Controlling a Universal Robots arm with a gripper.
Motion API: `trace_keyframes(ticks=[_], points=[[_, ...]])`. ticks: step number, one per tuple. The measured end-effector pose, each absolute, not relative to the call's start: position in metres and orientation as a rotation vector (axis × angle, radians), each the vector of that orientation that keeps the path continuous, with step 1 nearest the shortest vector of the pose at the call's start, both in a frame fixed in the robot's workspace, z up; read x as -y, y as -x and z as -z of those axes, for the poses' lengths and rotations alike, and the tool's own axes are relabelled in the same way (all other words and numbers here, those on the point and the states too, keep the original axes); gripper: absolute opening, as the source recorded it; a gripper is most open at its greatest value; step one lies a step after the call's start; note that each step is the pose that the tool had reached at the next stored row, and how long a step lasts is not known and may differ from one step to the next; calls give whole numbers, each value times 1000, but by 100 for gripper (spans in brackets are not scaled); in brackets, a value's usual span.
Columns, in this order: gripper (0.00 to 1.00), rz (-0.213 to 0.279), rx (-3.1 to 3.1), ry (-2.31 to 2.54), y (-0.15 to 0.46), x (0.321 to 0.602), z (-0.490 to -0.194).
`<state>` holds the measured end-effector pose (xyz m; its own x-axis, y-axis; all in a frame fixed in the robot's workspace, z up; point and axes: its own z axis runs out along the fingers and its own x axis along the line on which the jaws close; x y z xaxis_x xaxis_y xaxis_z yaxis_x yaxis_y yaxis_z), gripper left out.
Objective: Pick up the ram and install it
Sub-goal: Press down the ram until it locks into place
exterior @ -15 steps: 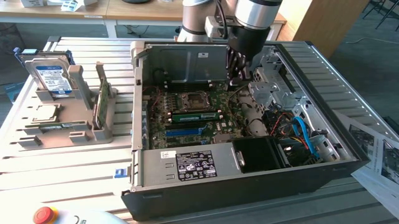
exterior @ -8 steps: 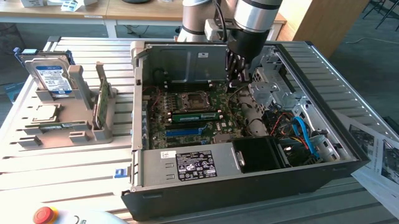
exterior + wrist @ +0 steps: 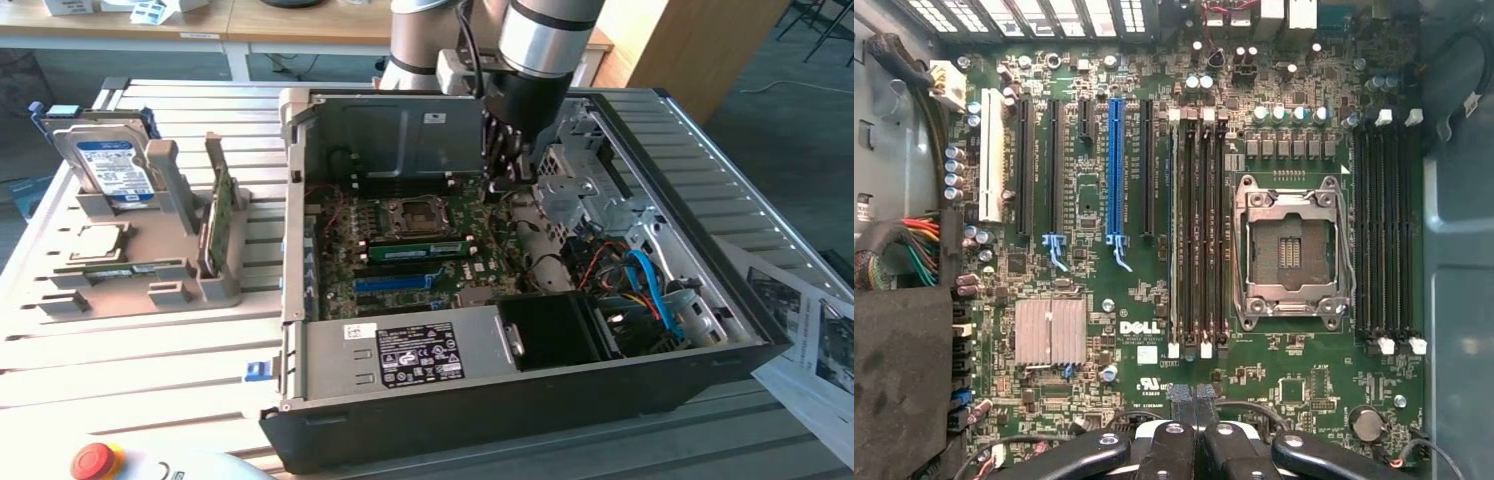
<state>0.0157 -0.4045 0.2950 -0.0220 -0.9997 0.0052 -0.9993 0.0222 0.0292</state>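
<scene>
Black fingers: clenched together, pad to pad, with nothing between them.
Gripper: inside the open PC case, hanging just over the motherboard, at the end of the DIMM slot bank.
Ram: the green stick lies along that slot bank beside the CPU socket, apart from the gripper. It looks seated, but I cannot tell whether the end latches are closed.
Risk, seating: if one end sits high, the stick may be tilted in its slot. Pressing off-centre with closed tips could then flex it or lever it out.
Risk, contact: the tips are close to the slot latches and small capacitors. A sideways slip would knock them.
Risk, socket: the CPU socket lies open next to the slots. Any drift that way endangers its pins.
Risk, cables: the black wires by the gripper could snag.
</scene>
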Motion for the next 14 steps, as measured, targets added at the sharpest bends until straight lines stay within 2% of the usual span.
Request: trace_keyframes(ticks=[14], points=[[10, 27, 2230, -2179, -16, 404, -281]])
